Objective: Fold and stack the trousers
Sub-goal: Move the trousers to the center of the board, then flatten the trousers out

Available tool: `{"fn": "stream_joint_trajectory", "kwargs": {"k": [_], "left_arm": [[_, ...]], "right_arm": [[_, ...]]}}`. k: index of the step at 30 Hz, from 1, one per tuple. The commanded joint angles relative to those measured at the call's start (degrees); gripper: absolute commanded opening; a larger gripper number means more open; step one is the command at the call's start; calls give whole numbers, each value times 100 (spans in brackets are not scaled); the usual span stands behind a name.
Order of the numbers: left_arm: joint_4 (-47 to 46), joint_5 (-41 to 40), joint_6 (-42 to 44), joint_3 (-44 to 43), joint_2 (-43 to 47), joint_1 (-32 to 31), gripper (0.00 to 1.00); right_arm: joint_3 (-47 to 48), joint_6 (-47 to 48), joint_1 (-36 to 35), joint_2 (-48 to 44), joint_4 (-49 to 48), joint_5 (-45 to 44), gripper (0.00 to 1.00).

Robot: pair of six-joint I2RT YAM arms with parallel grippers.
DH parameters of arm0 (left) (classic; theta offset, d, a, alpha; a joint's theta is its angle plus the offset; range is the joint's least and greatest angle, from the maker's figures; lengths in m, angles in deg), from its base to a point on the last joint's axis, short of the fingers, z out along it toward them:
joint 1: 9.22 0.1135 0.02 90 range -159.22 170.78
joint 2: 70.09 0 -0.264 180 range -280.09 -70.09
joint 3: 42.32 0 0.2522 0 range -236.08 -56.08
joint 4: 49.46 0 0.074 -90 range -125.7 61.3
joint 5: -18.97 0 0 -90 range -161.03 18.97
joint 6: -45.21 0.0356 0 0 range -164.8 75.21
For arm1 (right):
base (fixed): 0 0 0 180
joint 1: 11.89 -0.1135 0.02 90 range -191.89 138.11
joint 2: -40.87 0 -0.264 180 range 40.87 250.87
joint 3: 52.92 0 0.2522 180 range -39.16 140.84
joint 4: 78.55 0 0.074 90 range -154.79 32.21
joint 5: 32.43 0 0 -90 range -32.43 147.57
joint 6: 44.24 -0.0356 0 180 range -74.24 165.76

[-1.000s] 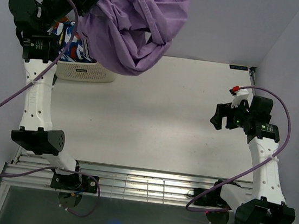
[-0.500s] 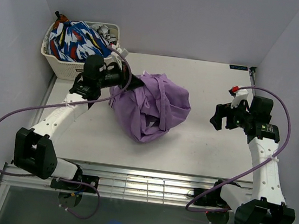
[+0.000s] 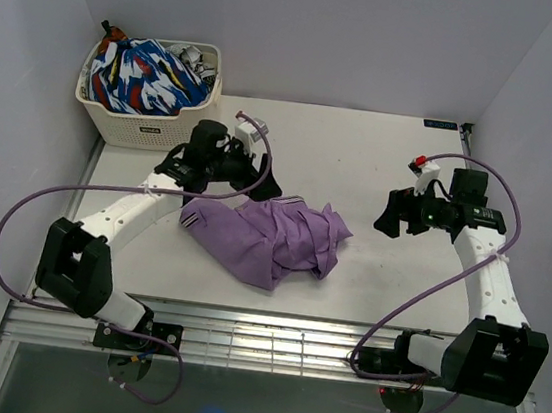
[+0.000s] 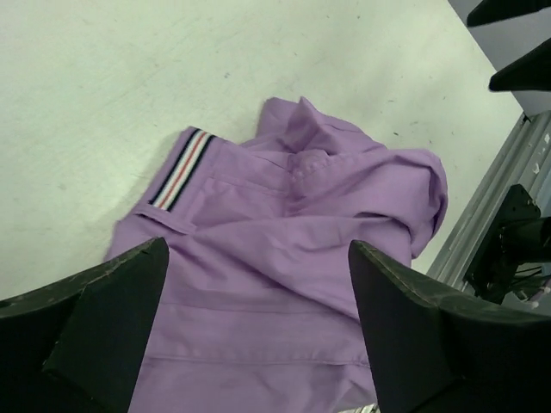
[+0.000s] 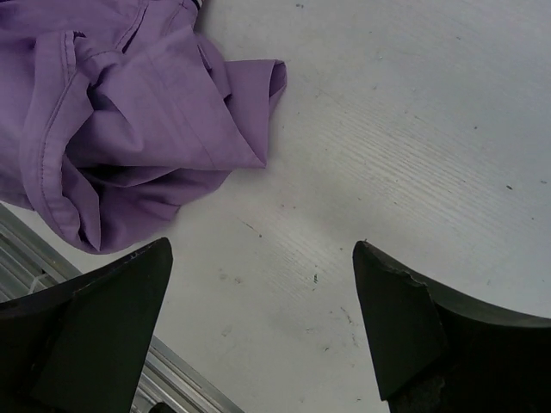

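Note:
Purple trousers (image 3: 267, 236) lie crumpled on the white table, left of centre. In the left wrist view the trousers (image 4: 284, 232) fill the lower frame, and a striped cuff (image 4: 182, 168) shows at their upper left. My left gripper (image 3: 256, 179) hovers well above the trousers' far edge, open, nothing between its fingers (image 4: 112, 318). My right gripper (image 3: 393, 213) is open over bare table to the right of the trousers, a short gap away. The right wrist view has the trousers (image 5: 129, 112) at upper left, apart from the right gripper (image 5: 263, 245).
A white basket (image 3: 144, 130) at the back left corner holds a blue, red and white patterned garment (image 3: 141, 74). The table's metal front rail (image 3: 269, 342) runs along the near edge. Grey walls close in the left, back and right sides.
The left arm swung the purple trousers from above the basket down onto the table, then opened and let them go. They now lie slumped flat. The right gripper shifted slightly left.

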Motion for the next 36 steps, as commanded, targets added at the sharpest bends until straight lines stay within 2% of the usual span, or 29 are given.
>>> {"fn": "stream_joint_trajectory", "kwargs": {"k": [1, 4, 5, 8, 12, 16, 19, 24, 27, 32, 33, 34, 35, 36], "left_arm": [[923, 353, 608, -786, 480, 861, 97], [1617, 1118, 1012, -1138, 542, 1732, 98], [2063, 1311, 1379, -1191, 524, 1875, 98], [2698, 1191, 2031, -921, 463, 2061, 98], [2876, 1041, 2497, -297, 375, 2359, 98], [3165, 1252, 2911, -67, 24, 2693, 98], [3166, 1191, 3043, 108, -134, 3036, 98], [3149, 1155, 3342, 302, -354, 3282, 98], [3175, 1225, 3561, 408, -556, 3397, 98], [3560, 1901, 4097, 461, -925, 3467, 98], [3614, 2120, 4255, 452, -1004, 3467, 98], [3649, 2192, 4282, 469, -1014, 3476, 97], [3667, 2262, 4317, 470, -1023, 3476, 95], [3676, 2332, 4353, 470, -1014, 3467, 92]], "right_arm": [[365, 45, -229, 258, -73, 348, 91], [453, 27, -667, 575, -205, 279, 90], [479, 1, -895, 654, -257, 226, 90], [637, -87, -1265, 1049, -337, 260, 90], [1400, -192, -1583, 1585, -328, 673, 90], [2157, -561, -1881, 2139, -417, 1297, 90], [2596, -825, -2224, 2719, -364, 1316, 90], [2940, -1133, -2716, 3632, -425, 894, 90], [3274, -1203, -2840, 4187, -171, 963, 90], [3564, -1344, -2954, 4688, -3, 1990, 90], [3573, -1353, -2954, 4698, 23, 2270, 91], [3565, -1353, -2954, 4680, 23, 2404, 98], [3547, -1344, -2954, 4567, 23, 2501, 97], [3495, -1318, -2954, 4488, 15, 2571, 91]]}}
